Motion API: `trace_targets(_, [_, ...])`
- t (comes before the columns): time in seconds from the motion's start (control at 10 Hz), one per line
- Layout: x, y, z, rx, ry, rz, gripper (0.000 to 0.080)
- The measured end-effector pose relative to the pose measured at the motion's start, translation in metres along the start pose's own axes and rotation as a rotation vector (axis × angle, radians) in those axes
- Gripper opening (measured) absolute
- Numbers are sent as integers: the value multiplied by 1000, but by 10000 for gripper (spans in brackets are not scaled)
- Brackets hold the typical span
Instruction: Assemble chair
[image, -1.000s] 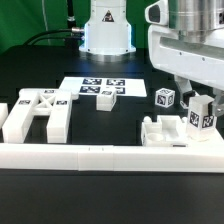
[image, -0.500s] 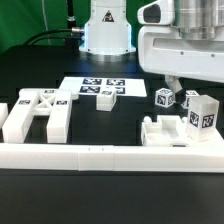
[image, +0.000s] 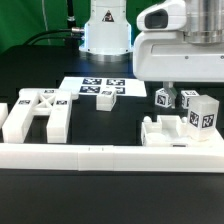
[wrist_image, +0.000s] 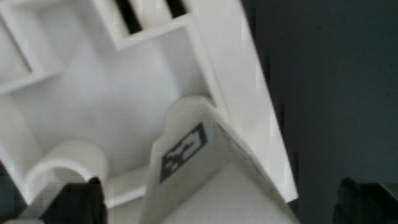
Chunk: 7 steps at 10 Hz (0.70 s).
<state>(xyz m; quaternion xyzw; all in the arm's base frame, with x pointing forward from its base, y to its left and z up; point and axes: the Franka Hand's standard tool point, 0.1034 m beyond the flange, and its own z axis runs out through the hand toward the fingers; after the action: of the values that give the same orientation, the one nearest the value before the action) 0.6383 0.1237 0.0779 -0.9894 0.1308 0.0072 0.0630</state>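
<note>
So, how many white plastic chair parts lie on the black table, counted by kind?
Large flat white plastic parts (H-shaped frame, notched panel): 2
Tall white tagged block: 1
Small white tagged cubes: 2
Total: 5
Not counted: an unclear tagged shape at the marker board's front edge.

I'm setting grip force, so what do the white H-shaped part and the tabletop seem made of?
H-shaped part: probably rigid plastic, matte white; chunky, crisp edges, soft even shading. Tabletop: black and matte, perhaps cloth or a mat; no reflections show, so that stays open.
</note>
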Motion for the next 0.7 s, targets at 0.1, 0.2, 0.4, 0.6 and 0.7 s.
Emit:
trace_targets(0.1, [-1,-2,0,-4,1,-49,648])
trace_targets(0.2, [-1,-3,0,-6,2,-114,648])
trace_targets(0.4, [-2,-6,1,-27,6,-256,648])
trace_targets(0.6, [-3,-8,1,-37,15,-363,648])
trace_targets(0.7, [0,-4,3,-36,30,-498,648])
